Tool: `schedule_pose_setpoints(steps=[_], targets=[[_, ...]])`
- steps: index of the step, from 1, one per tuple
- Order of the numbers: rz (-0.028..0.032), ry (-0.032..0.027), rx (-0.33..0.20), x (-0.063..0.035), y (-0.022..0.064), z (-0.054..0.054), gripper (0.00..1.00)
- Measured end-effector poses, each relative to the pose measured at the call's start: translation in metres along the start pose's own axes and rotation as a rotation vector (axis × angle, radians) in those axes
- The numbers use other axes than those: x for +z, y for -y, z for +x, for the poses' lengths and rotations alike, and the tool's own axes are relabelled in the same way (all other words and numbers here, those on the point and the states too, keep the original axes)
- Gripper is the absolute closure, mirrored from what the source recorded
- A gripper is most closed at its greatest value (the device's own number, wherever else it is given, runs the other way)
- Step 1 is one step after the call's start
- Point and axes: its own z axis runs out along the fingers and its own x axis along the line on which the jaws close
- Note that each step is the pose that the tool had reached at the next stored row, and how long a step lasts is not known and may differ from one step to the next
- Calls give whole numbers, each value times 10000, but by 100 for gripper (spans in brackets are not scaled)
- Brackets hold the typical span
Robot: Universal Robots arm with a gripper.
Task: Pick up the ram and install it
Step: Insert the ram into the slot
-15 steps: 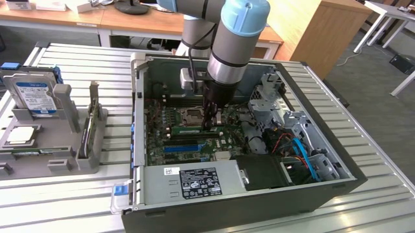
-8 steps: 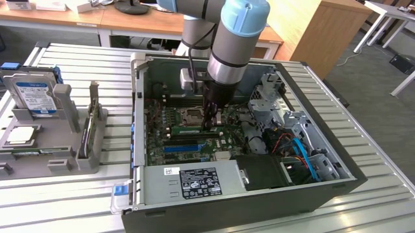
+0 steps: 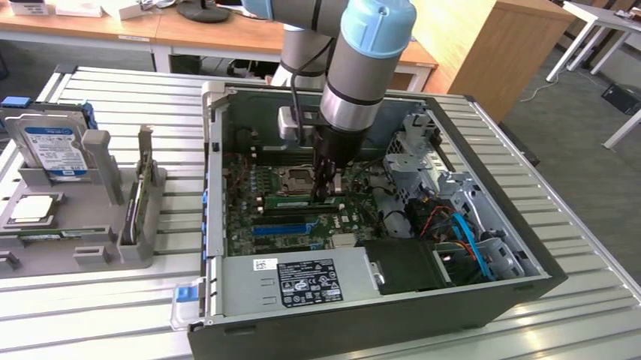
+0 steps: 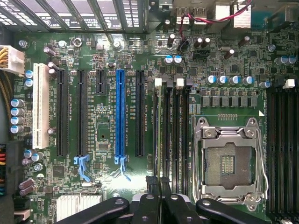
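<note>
The ram [image 3: 290, 201], a thin green stick, stands on edge in a memory slot on the motherboard inside the open computer case [image 3: 401, 315]. My gripper [image 3: 326, 195] reaches straight down into the case. Its fingers are shut, with the tips at the end of the ram on the exterior view's right. I cannot tell whether they touch it. In the wrist view the shut gripper [image 4: 158, 183] sits at one end of the row of memory slots [image 4: 170, 130], beside the open CPU socket [image 4: 229, 163].
A grey fixture [image 3: 95, 255] on the exterior view's left holds a hard drive [image 3: 55, 150] and a processor [image 3: 30, 210]. Inside the case are the power supply [image 3: 300, 281], the drive cage with cables [image 3: 451, 217], and a blue expansion slot [image 4: 120, 112].
</note>
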Motion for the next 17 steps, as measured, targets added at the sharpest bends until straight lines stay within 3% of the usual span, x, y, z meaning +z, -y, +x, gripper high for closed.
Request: schedule_pose_setpoints(steps=[17], targets=[[0,-1,-3,20,0,-7,88]])
